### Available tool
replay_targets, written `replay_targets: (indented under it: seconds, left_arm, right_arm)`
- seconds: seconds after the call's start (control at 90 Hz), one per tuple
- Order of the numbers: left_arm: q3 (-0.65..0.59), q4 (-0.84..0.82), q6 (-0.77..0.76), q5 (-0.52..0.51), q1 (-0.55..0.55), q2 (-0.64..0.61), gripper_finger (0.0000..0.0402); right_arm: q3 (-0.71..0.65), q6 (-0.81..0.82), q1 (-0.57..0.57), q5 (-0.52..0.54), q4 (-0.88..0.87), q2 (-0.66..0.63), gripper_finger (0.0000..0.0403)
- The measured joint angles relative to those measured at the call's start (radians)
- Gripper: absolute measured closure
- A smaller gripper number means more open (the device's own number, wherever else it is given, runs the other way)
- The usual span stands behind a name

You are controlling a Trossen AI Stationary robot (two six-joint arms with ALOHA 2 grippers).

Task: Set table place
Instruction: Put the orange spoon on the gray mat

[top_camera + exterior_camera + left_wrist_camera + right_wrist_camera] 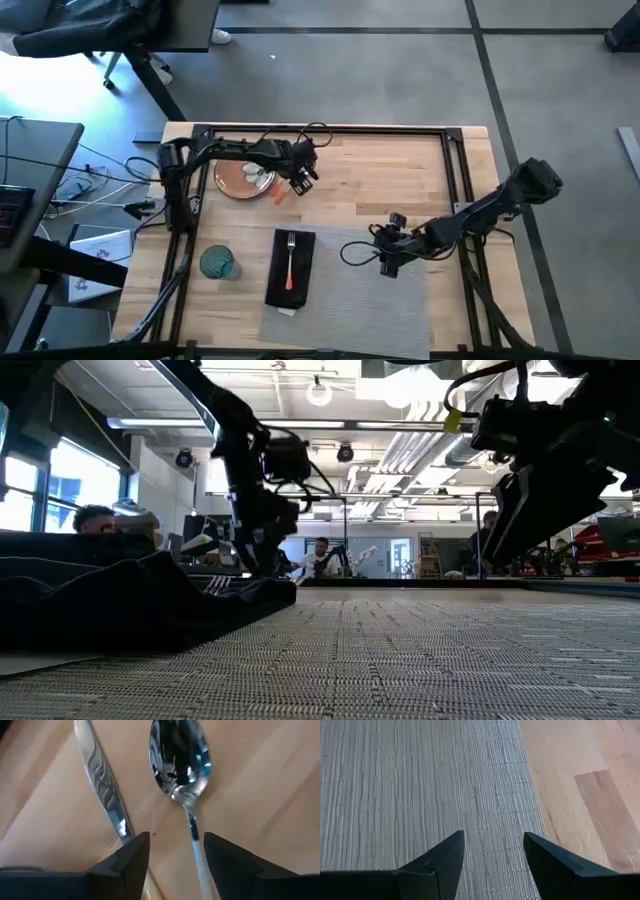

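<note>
table (400, 180), spoon (181, 765) under left gripper (175, 855)

Left arm reaches from bench's left edge along far edge, left gripper (303, 172) low, jaws parted. Right arm angles in from right edge, right gripper (386, 250) mid-bench, jaws parted.

Fork (290, 262) on black napkin (289, 268) at grey mat's (350, 290) edge, plate (238, 180) & teal glass (218, 264) on table (400, 180).

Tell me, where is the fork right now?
In the high view, the fork lies on the black napkin at the left edge of the grey placemat, just right of the teal glass.
</note>
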Motion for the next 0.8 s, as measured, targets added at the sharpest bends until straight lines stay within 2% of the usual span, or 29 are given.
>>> replay_targets:
  seconds: [0.133,0.222,0.444,0.611,0.8]
  left_arm:
    - [0.0,0.024,0.001,0.048,0.008,0.028,0.0236]
    - [0.001,0.023,0.001,0.047,0.008,0.029,0.0255]
    - [0.007,0.011,0.001,0.045,-0.008,0.018,0.0387]
    - [0.049,0.002,-0.055,0.049,-0.079,-0.017,0.0397]
    - [0.157,0.008,-0.171,0.019,-0.223,-0.089,0.04]
  right_arm:
    - [0.0,0.0,0.0,0.004,-0.001,0.0,0.021]
    - [0.0,0.0,0.0,0.01,-0.006,0.0,0.021]
    - [0.0,0.004,0.001,0.011,-0.018,0.0,0.021]
    - [0.0,0.057,0.018,-0.028,-0.105,-0.027,0.021]
    - [0.0,0.11,0.072,-0.019,-0.231,-0.158,0.021]
